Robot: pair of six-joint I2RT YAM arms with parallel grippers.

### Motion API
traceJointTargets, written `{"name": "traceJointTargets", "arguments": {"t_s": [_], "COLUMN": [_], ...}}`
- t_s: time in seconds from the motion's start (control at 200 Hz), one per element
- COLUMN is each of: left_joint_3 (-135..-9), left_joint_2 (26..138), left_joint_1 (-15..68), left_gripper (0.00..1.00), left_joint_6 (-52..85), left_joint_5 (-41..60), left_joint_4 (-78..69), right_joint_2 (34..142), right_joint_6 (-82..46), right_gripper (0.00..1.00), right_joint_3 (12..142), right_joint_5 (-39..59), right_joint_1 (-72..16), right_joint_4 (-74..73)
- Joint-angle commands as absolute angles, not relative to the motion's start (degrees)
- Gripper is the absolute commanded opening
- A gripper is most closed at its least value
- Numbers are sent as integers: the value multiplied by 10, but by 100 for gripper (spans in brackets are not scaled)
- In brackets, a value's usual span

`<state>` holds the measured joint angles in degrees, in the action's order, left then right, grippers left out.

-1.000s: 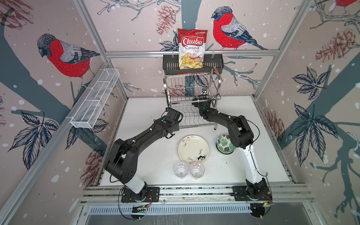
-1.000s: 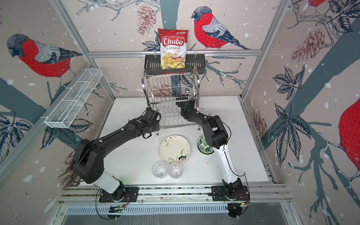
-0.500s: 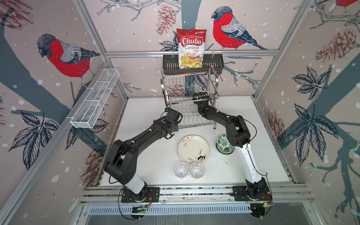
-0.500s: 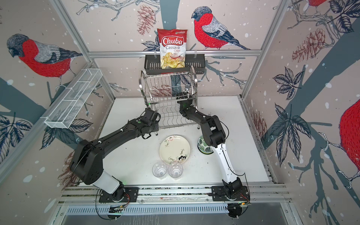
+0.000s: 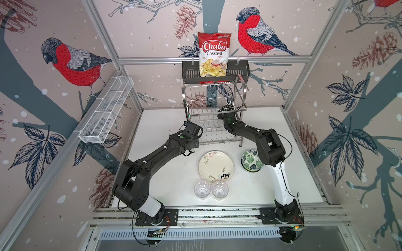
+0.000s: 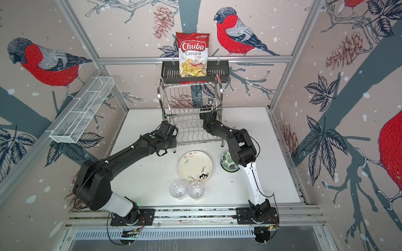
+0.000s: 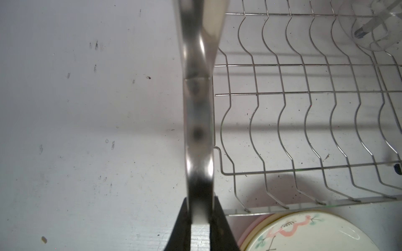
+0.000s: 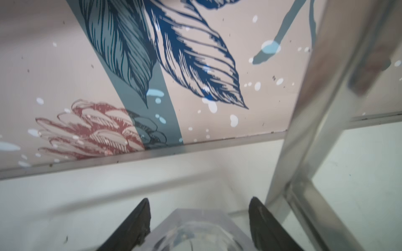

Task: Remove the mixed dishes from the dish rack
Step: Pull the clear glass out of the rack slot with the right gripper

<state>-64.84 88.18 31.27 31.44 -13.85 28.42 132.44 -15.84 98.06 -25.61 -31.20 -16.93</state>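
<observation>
Right fingers are narrowing onto the last tumbler, at the dish rack's 2 o'clock corner; left fingers are clamping its handle.

The right hand has narrowed around the glass tumbler in the dish rack.

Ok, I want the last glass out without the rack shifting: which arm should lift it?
Right. The right gripper has a finger on either side of the glass in the rack. The left gripper is clamped on the rack's side, where it can probably keep it steady.
</observation>
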Motion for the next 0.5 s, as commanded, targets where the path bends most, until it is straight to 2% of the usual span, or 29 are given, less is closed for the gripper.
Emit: {"name": "traceJointTargets", "arguments": {"t_s": [0.0, 0.32, 0.495], "left_joint_3": [-647, -645, -644], "left_joint_2": [877, 881, 885], "left_joint_1": [319, 319, 319], "left_gripper": [0, 0, 0], "left_joint_6": [294, 297, 300], "left_joint_5": [-83, -66, -63], "left_joint_4": [255, 244, 238], "right_joint_2": [1315, 1256, 1240], "right_joint_6": [-174, -241, -296], "right_gripper": [33, 23, 22], "right_joint_3": [946, 835, 804], "right_joint_5": [-190, -28, 44], "right_joint_1": [-310, -316, -316], "right_joint_4": [-31, -131, -178]}}
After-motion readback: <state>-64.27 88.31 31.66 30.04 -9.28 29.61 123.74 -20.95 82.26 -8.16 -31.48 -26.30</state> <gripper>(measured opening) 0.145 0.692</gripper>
